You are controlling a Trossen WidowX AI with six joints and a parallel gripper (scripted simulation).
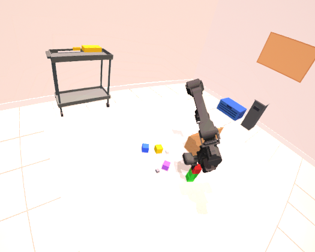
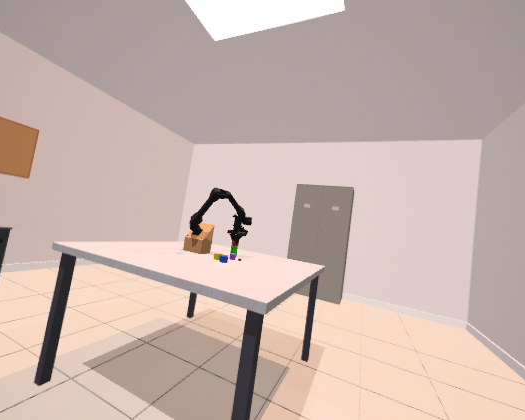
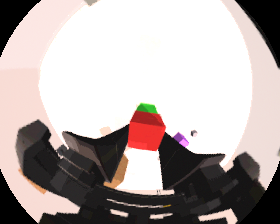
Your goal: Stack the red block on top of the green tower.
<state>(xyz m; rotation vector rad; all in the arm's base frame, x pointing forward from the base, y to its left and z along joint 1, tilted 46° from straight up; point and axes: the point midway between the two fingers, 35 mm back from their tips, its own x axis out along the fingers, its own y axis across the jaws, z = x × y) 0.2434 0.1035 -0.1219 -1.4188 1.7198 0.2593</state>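
Observation:
The green tower stands upright on the table. My gripper is shut on the red block, pointing down. The red block is at the tower's top in the top and exterior views and covers part of it. In the wrist view only a small green part shows beyond the red block. Whether the red block touches the tower's top or hangs just above it cannot be told.
A purple block lies near the tower. A yellow block and a blue block lie farther off. A small dark cube lies by the purple one. An orange-brown box stands near the arm's base.

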